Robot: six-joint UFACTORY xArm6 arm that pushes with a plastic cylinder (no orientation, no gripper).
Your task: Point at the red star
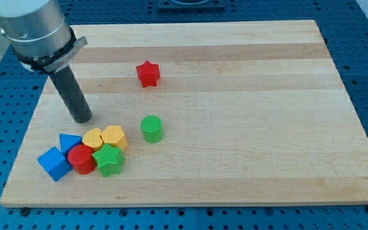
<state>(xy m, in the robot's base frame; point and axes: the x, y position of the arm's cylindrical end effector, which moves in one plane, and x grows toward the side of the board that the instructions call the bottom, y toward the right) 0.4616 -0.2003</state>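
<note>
The red star [148, 73] lies on the wooden board [235, 96] in its upper middle-left part, on its own. My tip [83, 119] rests on the board at the view's left, well to the lower left of the red star and not touching it. The tip stands just above the middle of a cluster of blocks near the board's lower left corner.
A green cylinder [151, 128] stands below the red star. The lower-left cluster holds a blue cube [53, 163], a blue triangle [69, 142], a red cylinder [81, 159], a green star [108, 160], a yellow block [93, 138] and a yellow hexagon [114, 137].
</note>
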